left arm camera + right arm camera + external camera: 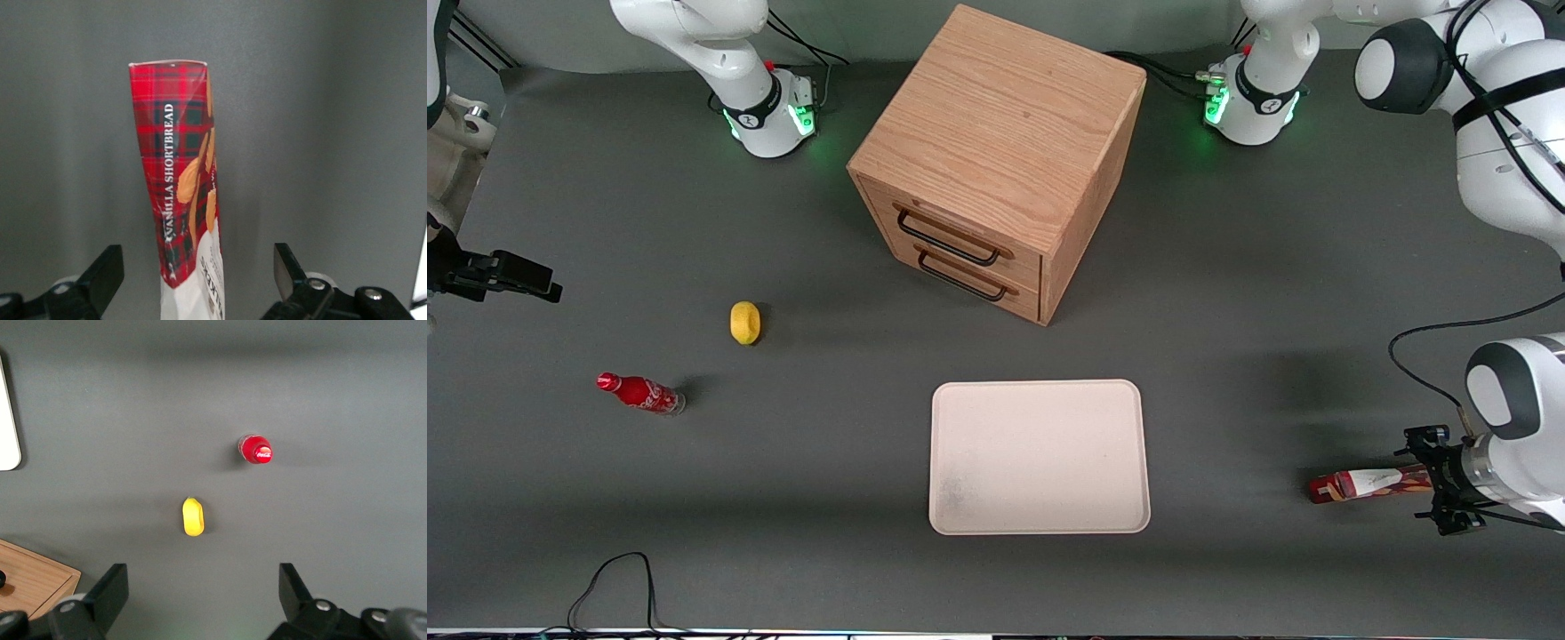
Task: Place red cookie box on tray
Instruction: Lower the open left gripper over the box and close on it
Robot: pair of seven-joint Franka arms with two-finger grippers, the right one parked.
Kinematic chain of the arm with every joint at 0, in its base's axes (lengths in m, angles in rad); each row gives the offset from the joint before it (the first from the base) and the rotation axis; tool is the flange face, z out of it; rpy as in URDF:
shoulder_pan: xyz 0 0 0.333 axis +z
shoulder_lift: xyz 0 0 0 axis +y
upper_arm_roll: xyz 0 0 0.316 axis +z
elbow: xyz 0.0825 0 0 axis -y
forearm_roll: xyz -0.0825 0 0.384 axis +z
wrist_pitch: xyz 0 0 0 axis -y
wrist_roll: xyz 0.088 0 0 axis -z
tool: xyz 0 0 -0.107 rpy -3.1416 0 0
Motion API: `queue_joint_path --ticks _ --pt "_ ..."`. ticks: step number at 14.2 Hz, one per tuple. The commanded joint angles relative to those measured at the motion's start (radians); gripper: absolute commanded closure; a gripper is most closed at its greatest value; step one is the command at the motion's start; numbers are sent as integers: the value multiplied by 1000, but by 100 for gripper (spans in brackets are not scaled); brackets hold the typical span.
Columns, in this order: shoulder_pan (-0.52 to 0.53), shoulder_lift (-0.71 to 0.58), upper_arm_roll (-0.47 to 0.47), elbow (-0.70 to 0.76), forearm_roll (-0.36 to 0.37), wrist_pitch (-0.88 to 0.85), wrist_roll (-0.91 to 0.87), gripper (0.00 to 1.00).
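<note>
The pincer (199,280) stands wide, its fingers (103,273) held above the near end of the red cookie box (183,207) without touching it. The box lies flat on the surface (1272,356) at the working arm's end, its long axis running straight out from the pincer toward the tray (1039,457), which sits well apart, nothing between them.

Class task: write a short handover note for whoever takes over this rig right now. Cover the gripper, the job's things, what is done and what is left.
Gripper: open, fingers above the red cookie box, not gripping.
Box: lying on the table toward the working arm's end, apart from the tray.
Tray: nothing on it.
Done: approach.
Left: grasp, lift, carry, place.
</note>
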Motion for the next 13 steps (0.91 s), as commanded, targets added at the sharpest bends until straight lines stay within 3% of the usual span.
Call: queue_joint_path --ticks 1,2,3,7,8,13 --pt "-9 -15 7 -31 27 13 -4 8" --pt "-7 -13 7 -33 29 13 -3 14" --pt "-7 -10 7 -33 30 13 -3 28" --pt "-7 -10 7 -33 29 13 -4 93" --pt "-7 -10 7 -33 29 13 -3 100" --pt "-9 -23 7 -22 38 10 2 100"
